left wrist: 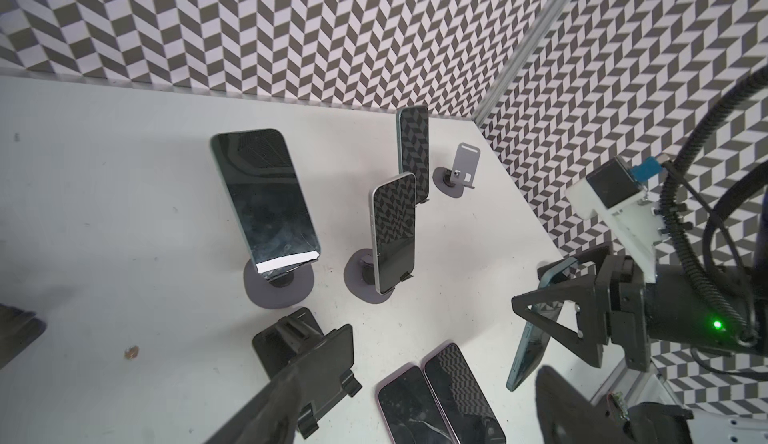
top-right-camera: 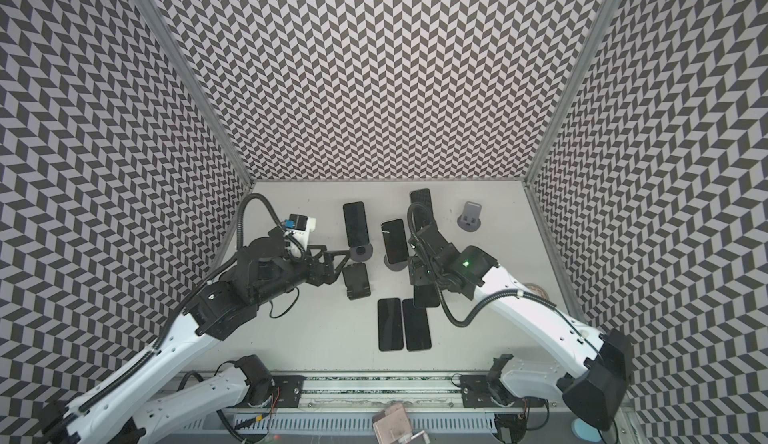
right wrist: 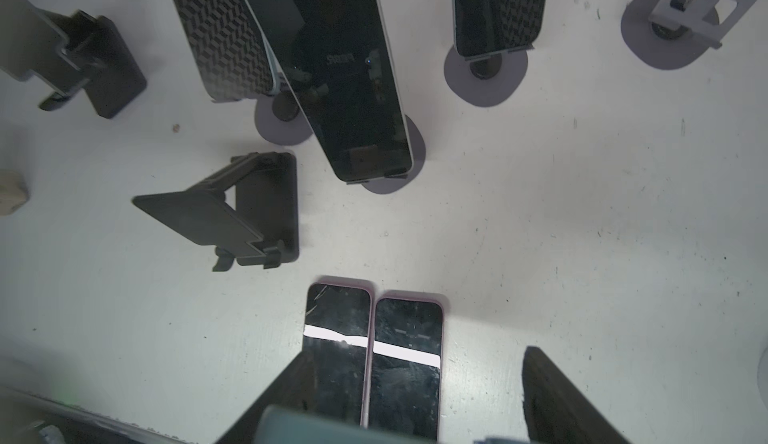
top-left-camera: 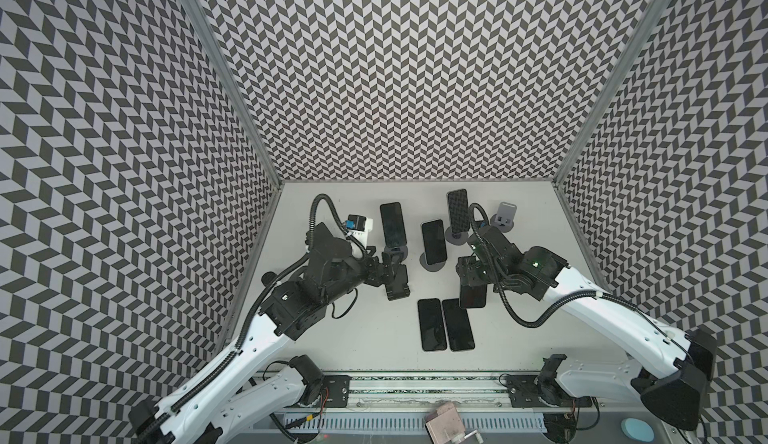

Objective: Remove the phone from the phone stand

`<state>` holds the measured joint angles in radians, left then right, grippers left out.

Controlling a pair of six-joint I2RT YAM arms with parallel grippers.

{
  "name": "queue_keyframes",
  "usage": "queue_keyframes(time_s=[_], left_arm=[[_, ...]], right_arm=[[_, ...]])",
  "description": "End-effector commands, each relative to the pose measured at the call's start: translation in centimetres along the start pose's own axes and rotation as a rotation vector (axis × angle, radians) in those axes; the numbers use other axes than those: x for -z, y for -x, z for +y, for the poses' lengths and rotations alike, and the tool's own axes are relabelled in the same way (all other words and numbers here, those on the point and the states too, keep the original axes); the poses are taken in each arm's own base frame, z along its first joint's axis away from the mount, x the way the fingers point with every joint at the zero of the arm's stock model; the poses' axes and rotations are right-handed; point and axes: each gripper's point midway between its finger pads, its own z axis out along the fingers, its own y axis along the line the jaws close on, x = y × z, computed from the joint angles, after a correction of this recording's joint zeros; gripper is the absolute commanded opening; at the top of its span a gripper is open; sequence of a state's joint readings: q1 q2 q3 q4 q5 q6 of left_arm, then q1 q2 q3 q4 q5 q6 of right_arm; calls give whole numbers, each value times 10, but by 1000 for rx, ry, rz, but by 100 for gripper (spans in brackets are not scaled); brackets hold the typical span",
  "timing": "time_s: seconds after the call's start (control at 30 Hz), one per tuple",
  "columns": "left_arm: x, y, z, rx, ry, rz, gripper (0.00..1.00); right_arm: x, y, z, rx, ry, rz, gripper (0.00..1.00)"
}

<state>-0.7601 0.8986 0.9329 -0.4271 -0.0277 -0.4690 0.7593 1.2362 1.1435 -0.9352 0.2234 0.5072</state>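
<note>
My right gripper [top-left-camera: 471, 280] is shut on a teal-edged phone [left wrist: 534, 338], held clear of every stand, tilted, its lower end above the table beside two flat phones [top-left-camera: 444, 324]. Its top edge [right wrist: 316, 431] shows between the right fingers [right wrist: 557, 400]. Three more phones rest upright on round grey phone stands [top-left-camera: 392, 223] [top-left-camera: 433, 240] [top-left-camera: 457, 211]. A grey phone stand [top-left-camera: 505, 215] at the back right is empty. My left gripper [top-right-camera: 337, 264] stands open beside an empty black folding stand [top-right-camera: 356, 280], one finger [left wrist: 286, 396] in front of it.
The enclosure's patterned walls close in on three sides. A white camera block [top-left-camera: 360, 227] rides on the left wrist. Cables [top-left-camera: 519, 317] loop from the right arm over the table. A small brown speck [left wrist: 131, 352] lies on the white tabletop [top-left-camera: 365, 338].
</note>
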Motion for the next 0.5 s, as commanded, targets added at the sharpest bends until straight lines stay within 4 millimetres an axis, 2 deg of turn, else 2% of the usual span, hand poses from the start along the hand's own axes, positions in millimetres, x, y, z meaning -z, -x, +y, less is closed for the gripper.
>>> queue_keyframes(time_s=[0.0, 0.17, 0.3, 0.47], left_arm=[[-20, 14, -17, -79, -28, -97, 89], [-43, -11, -44, -239, -158, -54, 89], [-55, -35, -51, -438, -246, -70, 90], [-86, -42, -65, -643, -310, -101, 92]], right_arm=[[5, -2, -6, 7, 31, 5, 52], [-12, -17, -35, -13, -18, 67, 52], [-27, -25, -56, -63, -31, 98, 52], [-38, -25, -67, -80, -31, 122, 52]])
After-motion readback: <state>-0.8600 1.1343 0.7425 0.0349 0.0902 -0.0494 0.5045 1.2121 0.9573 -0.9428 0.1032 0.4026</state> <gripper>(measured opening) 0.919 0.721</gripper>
